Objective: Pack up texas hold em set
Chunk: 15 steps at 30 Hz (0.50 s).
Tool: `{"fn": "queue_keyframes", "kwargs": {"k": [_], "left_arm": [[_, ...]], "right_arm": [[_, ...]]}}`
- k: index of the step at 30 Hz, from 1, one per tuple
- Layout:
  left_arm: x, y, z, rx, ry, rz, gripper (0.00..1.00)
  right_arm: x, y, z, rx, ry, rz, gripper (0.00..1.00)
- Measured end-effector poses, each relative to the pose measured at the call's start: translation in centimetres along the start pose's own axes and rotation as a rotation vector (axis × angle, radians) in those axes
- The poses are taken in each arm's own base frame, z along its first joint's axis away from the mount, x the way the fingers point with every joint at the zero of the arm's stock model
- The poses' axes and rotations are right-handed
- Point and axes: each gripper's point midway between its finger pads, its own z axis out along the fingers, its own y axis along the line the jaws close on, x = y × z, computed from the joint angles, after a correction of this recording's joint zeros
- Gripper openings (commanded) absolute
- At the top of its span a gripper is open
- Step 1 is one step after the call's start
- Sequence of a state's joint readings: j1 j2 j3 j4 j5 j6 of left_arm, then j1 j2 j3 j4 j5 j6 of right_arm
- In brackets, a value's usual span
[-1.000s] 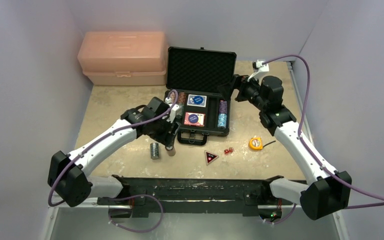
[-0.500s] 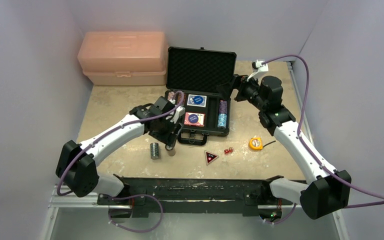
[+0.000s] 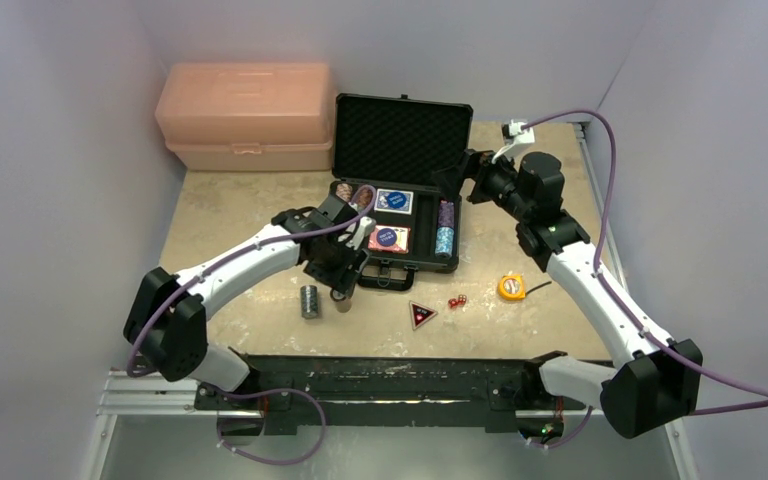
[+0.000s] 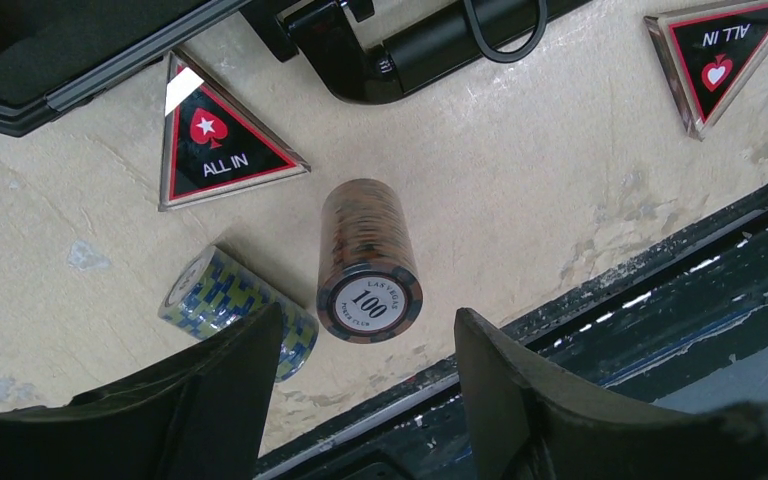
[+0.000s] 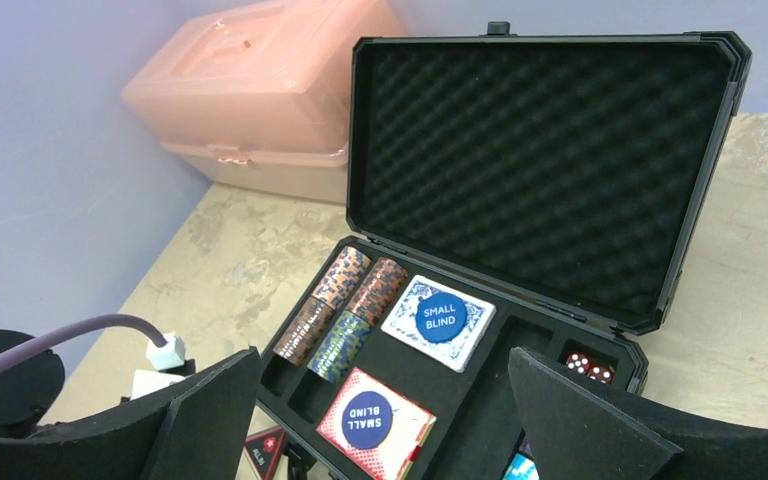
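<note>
The black case (image 3: 400, 205) lies open with its foam lid (image 5: 545, 150) upright. Inside are chip stacks (image 5: 345, 305), a blue deck (image 5: 440, 320), a red deck (image 5: 375, 420) and red dice (image 5: 588, 366). On the table stands a brown "100" chip stack (image 4: 368, 260), and a blue-green chip stack (image 4: 230, 300) lies on its side. Two red triangular buttons (image 4: 215, 145) (image 4: 720, 55) lie near the case handle (image 4: 410, 50). My left gripper (image 4: 370, 370) hangs open just above the brown stack (image 3: 343, 303), holding nothing. My right gripper (image 5: 382, 360) is open and empty above the case's right side.
A salmon-pink plastic box (image 3: 245, 115) stands at the back left. An orange tape measure (image 3: 511, 287) lies right of the case. Two loose red dice (image 3: 456, 301) and a triangular button (image 3: 422, 314) sit in front of it. The arms' black base rail (image 4: 660, 300) runs along the near edge.
The left arm's elbow has swung in toward the case while its gripper stays over the brown stack, jaws slightly narrower. The right arm has not moved.
</note>
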<state>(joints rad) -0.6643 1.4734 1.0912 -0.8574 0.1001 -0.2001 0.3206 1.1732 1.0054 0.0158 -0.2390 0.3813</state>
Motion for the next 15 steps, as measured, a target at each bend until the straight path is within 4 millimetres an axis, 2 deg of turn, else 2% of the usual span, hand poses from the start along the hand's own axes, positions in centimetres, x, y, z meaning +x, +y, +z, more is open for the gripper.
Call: {"fn": "queue_keyframes", "kwargs": {"k": [15], "left_arm": [[1.0,0.6,1.8,-0.037,0.103,-0.035,0.58]], "right_arm": [[0.1,0.3,0.0,-0.006,0.003,-0.001,0.99]]}}
